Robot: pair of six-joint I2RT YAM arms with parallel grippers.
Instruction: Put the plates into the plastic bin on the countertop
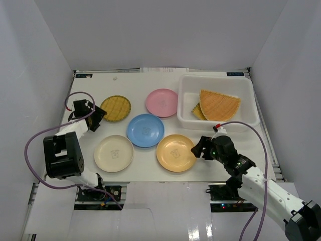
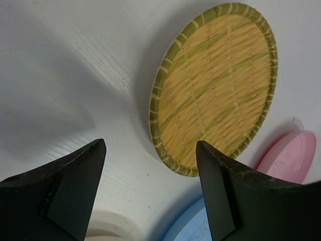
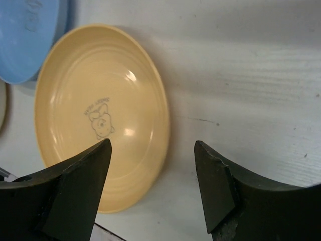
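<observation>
Orange-yellow plate (image 3: 100, 100) just beside the right gripper (image 3: 152, 150)

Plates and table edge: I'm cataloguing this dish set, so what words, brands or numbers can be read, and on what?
No text reads clearly.
orange-yellow plate: cartoon figure under an arc of lettering, too blurred to read.
blue plate, cream plate, pink plate: faint centre prints, too small.
dark label at the far edge: too small.

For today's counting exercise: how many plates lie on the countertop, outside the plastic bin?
5: round woven plate at far left, pink plate far centre, blue plate in the middle, cream plate near left, orange-yellow plate near right. None appears hidden.
</observation>
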